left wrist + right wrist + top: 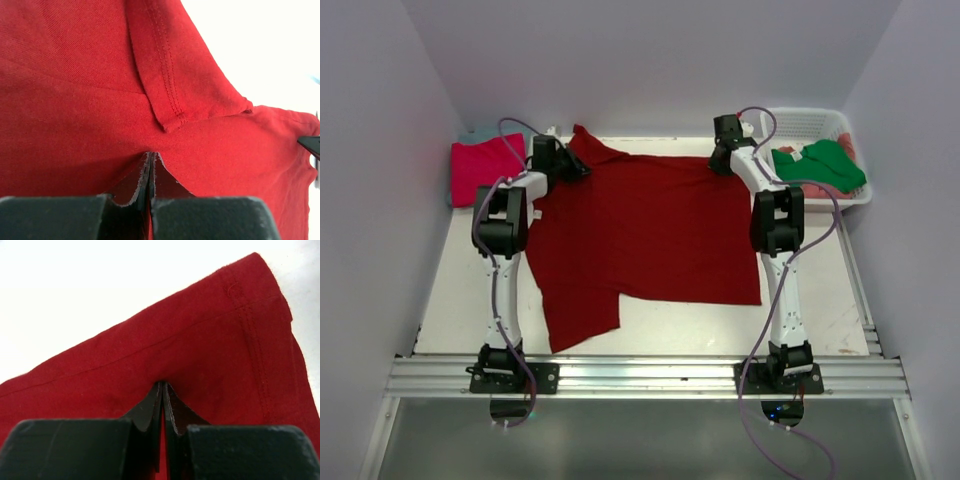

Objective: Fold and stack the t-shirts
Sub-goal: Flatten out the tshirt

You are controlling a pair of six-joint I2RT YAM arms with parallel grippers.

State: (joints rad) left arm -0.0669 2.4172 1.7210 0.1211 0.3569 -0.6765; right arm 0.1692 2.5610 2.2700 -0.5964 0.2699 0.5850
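- Pinched the dark red t-shirt [650, 230] tight at its far edge with left gripper [151, 155] and right gripper [163, 385].
- Saw it spread flat on the table [460, 300], not folded yet.
- Found the pink t-shirt [480, 172] folded at far left.
- Found the green t-shirt [825, 165] unfolded in the basket [810, 118].

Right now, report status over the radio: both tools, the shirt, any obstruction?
Left tool shut on dark red cloth t-shirt, far left edge. Right tool shut on its far right corner. Shirt spread out; nothing lying on it.
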